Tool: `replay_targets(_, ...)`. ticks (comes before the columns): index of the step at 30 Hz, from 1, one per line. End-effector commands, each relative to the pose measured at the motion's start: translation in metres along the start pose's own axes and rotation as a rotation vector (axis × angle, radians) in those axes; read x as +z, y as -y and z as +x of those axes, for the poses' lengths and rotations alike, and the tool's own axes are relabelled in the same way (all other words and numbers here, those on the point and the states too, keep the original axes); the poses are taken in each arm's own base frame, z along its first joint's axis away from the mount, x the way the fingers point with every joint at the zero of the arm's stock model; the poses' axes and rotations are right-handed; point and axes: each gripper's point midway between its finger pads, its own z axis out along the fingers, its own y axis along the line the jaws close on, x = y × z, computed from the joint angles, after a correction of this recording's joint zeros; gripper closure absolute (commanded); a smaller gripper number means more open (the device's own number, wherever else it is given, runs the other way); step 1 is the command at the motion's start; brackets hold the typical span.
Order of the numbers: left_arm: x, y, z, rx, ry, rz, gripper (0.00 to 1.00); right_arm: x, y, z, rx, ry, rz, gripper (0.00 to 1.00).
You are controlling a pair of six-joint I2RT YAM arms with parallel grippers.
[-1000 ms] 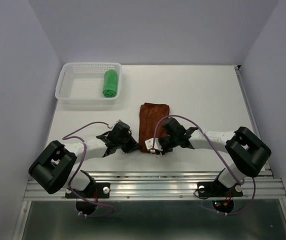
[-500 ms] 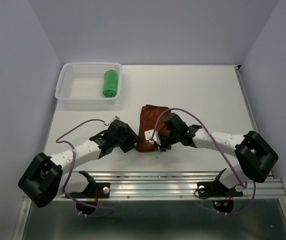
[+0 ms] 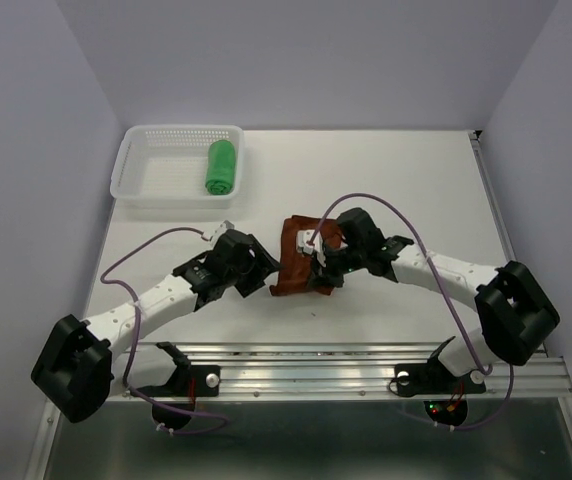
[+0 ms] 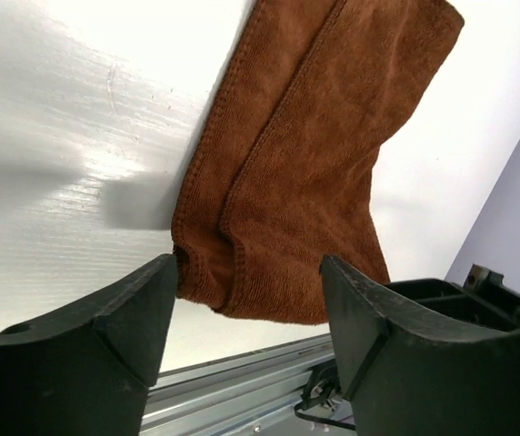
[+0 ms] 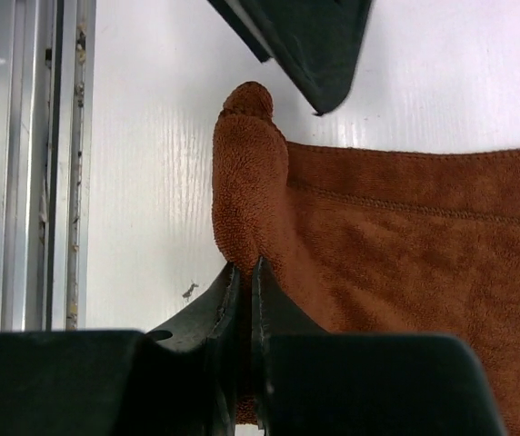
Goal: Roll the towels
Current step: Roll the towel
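Note:
The rust towel (image 3: pixel 294 258) lies mid-table with its near end lifted and folded back. My right gripper (image 3: pixel 319 262) is shut on that folded edge, and the right wrist view shows the towel (image 5: pixel 405 245) pinched between the closed jaws of the right gripper (image 5: pixel 246 272). My left gripper (image 3: pixel 265 277) is open at the towel's left near corner. In the left wrist view the towel (image 4: pixel 305 163) hangs just beyond the left gripper (image 4: pixel 249 283), and the spread fingers do not hold it. The green towel (image 3: pixel 221 167) lies rolled in the basket.
The white perforated basket (image 3: pixel 176 131) stands at the back left. A metal rail (image 3: pixel 306 375) runs along the near table edge. One left finger (image 5: pixel 319 45) shows just beyond the towel's fold in the right wrist view. Purple walls enclose the table.
My left gripper has opened and let go of the rust towel. The right gripper has closed on the near edge and carried it away from the rail, folding the towel back.

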Motion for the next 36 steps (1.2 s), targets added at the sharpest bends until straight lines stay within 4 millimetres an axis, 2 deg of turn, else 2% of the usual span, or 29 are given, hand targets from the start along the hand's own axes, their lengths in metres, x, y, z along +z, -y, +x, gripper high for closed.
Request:
replay_targets(1, -0.012, 0.013, -0.017, 0.017, 0.073, 0.004, 0.23, -0.007, 0.008, -0.021, 0.122, 0.093, -0.052, 0.99)
replay_targets(6, -0.006, 0.015, -0.011, 0.044, 0.043, 0.024, 0.12, -0.005, 0.012, -0.016, 0.222, 0.126, -0.085, 0.99)
replay_targets(12, 0.003, 0.008, -0.004, 0.053, 0.017, 0.024, 0.12, 0.000, 0.021, 0.006, 0.395, 0.115, -0.028, 0.99)
replay_targets(14, 0.005, 0.012, 0.002, 0.059, -0.014, 0.055, 0.12, -0.001, 0.034, 0.011, 0.441, 0.127, 0.042, 0.99)
replay_targets(15, 0.008, 0.011, 0.006, 0.064, -0.032, 0.060, 0.12, -0.003, 0.041, 0.021, 0.476, 0.112, 0.089, 0.99)
replay_targets(17, 0.010, 0.010, 0.008, 0.082, -0.043, 0.062, 0.12, -0.005, 0.045, 0.026, 0.526, 0.114, 0.113, 0.99)
replay_targets(23, 0.018, 0.011, 0.021, 0.145, -0.099, 0.101, 0.12, -0.006, 0.040, 0.048, 0.646, 0.098, 0.127, 0.99)
replay_targets(27, 0.026, -0.001, 0.034, 0.160, -0.153, 0.078, 0.12, -0.005, 0.041, 0.056, 0.707, 0.097, 0.145, 0.99)
replay_targets(30, 0.029, 0.004, 0.044, 0.181, -0.183, 0.106, 0.14, -0.003, 0.040, 0.066, 0.765, 0.090, 0.150, 0.99)
replay_targets(32, 0.032, 0.007, 0.052, 0.198, -0.199, 0.117, 0.14, -0.004, 0.040, 0.068, 0.782, 0.093, 0.149, 0.99)
replay_targets(36, 0.043, -0.005, 0.057, 0.205, -0.216, 0.073, 0.20, -0.006, 0.040, 0.065, 0.780, 0.106, 0.137, 0.99)
